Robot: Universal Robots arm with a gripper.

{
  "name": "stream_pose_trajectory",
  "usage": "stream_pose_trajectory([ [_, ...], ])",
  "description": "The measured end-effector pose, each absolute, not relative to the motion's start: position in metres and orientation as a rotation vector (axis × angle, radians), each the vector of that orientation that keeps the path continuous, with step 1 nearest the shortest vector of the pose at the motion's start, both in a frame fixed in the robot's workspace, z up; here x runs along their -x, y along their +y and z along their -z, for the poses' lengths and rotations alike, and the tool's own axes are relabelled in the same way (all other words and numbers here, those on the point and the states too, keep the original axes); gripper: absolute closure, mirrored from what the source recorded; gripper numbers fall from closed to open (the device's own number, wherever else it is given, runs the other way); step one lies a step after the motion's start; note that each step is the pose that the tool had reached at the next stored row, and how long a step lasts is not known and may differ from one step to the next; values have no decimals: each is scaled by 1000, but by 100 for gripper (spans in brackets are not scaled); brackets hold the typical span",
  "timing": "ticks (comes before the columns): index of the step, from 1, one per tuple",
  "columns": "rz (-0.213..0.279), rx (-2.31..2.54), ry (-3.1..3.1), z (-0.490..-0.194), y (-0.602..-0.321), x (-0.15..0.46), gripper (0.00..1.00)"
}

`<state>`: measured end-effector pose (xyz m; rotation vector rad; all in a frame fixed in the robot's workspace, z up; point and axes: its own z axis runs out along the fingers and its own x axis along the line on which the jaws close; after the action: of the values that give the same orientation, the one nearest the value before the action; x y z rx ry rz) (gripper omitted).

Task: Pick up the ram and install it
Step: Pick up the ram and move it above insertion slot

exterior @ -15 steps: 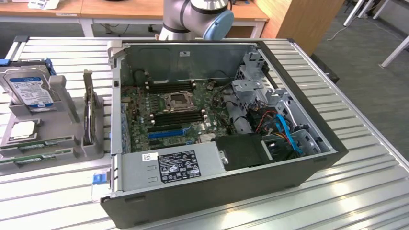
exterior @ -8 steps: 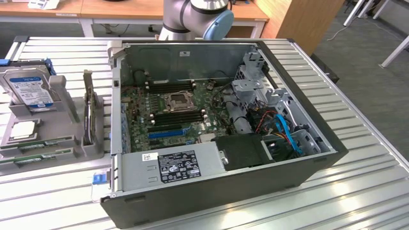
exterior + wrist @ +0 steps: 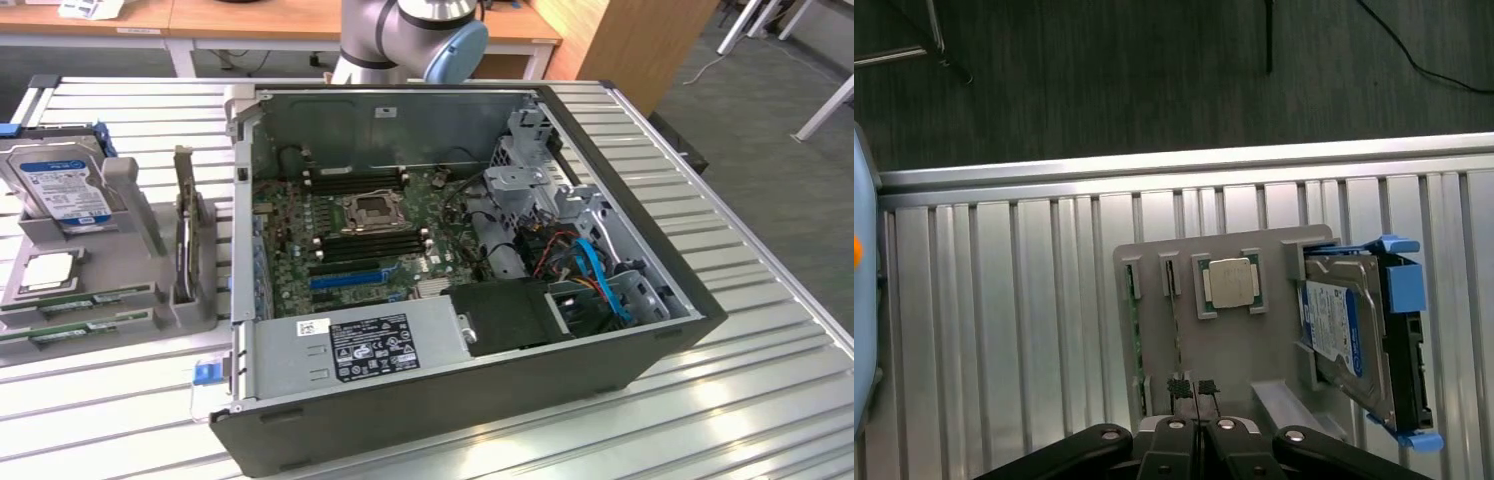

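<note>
Ram sticks (image 3: 1136, 340) stand on their thin edges in slots of the gray holder (image 3: 1254, 350), likely so they are easy to pinch, and the gripper (image 3: 1193, 388) hangs over them, fingers pressed together, holding nothing.

A workshop-like lab: slatted metal bench (image 3: 747, 400), opened computer case (image 3: 400, 430).

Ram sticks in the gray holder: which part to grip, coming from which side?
Likely the top long edge of a ram stick, mid-length, pinched across its thin faces from straight above. It sits on edge in a narrow slot of the gray holder, so the lower part looks walled in.
</note>
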<state>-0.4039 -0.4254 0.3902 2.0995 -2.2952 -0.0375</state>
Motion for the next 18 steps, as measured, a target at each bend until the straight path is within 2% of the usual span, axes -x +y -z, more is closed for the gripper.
stream_pose_trajectory([
  [18, 34, -2237, -2160, -390, -425, 404, 90],
])
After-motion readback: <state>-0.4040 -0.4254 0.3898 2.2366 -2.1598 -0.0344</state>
